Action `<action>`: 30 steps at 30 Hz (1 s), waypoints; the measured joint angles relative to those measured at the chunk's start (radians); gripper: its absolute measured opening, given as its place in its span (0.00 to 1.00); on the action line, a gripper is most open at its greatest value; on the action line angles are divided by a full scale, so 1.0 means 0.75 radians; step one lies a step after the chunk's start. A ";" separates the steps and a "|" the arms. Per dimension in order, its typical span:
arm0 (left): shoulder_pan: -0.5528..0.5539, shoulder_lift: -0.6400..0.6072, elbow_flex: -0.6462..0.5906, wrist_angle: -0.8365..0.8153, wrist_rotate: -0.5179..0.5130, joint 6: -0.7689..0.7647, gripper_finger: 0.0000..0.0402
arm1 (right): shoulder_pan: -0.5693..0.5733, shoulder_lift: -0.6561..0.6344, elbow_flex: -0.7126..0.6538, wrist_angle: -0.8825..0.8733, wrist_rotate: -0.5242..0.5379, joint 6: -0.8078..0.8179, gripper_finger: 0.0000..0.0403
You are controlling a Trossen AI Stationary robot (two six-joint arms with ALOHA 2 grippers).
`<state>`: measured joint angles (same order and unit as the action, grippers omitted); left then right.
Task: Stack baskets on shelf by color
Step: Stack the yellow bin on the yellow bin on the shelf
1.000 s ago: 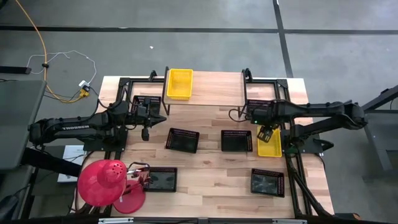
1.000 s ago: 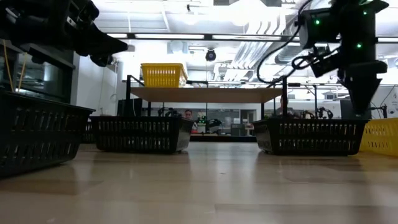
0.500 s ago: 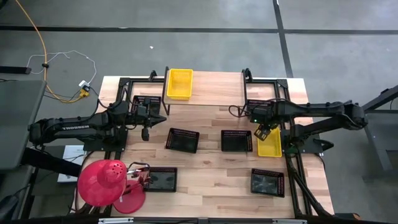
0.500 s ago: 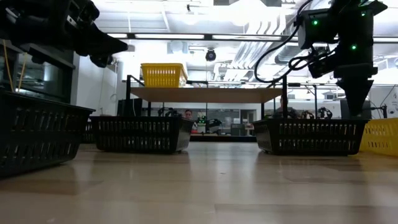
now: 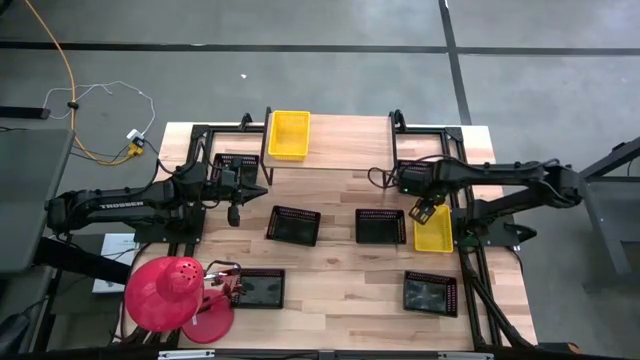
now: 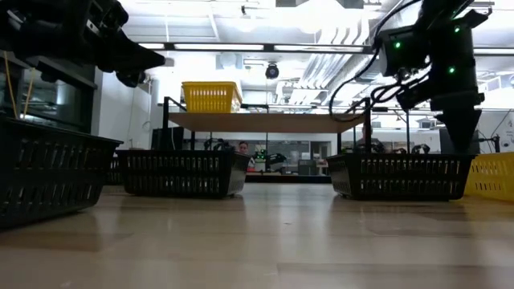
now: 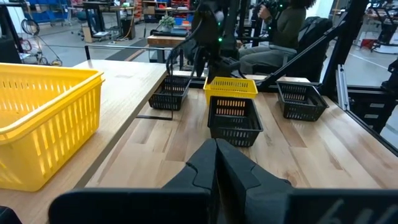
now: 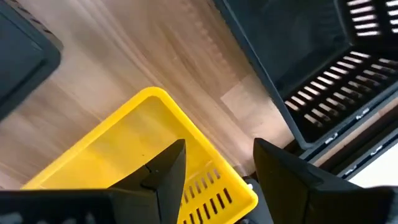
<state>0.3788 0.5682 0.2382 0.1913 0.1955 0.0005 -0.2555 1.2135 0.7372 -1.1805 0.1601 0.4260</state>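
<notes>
What you can't make out

In the low view, the right edge cuts the yellow basket [image 6: 494, 177], and the left edge cuts a black basket [image 6: 48, 172] (its far side hidden).

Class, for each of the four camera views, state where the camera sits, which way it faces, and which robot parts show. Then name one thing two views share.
High view: overhead, looking down; both arms, the shelf.
Low view: tabletop height, looking across; right claw descending.
Left wrist view: past the shut left claw along the table.
Right wrist view: down between the open right claw's fingers.
Shared: the yellow basket on the table appears in high and right wrist views.
</notes>
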 joint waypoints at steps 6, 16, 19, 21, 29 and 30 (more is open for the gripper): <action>0.000 0.000 0.000 0.000 0.000 0.003 0.00 | -0.003 0.096 0.000 0.012 -0.011 -0.099 0.44; 0.000 0.000 0.000 0.000 0.000 0.003 0.00 | -0.018 0.235 0.000 0.019 -0.016 -0.184 0.44; 0.000 0.000 0.000 0.000 0.000 0.003 0.00 | -0.018 0.262 0.000 0.028 -0.015 -0.196 0.44; 0.000 0.000 0.000 0.000 0.000 0.003 0.00 | -0.018 0.270 0.001 0.028 -0.016 -0.196 0.44; 0.000 0.000 0.000 0.000 0.000 0.002 0.00 | -0.018 0.269 0.001 0.029 0.006 -0.196 0.24; 0.000 0.000 0.000 0.000 0.000 0.000 0.00 | -0.018 0.269 0.001 0.028 0.006 -0.196 0.19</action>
<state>0.3788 0.5682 0.2382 0.1913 0.1955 0.0006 -0.2687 1.4151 0.7376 -1.1597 0.1646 0.2787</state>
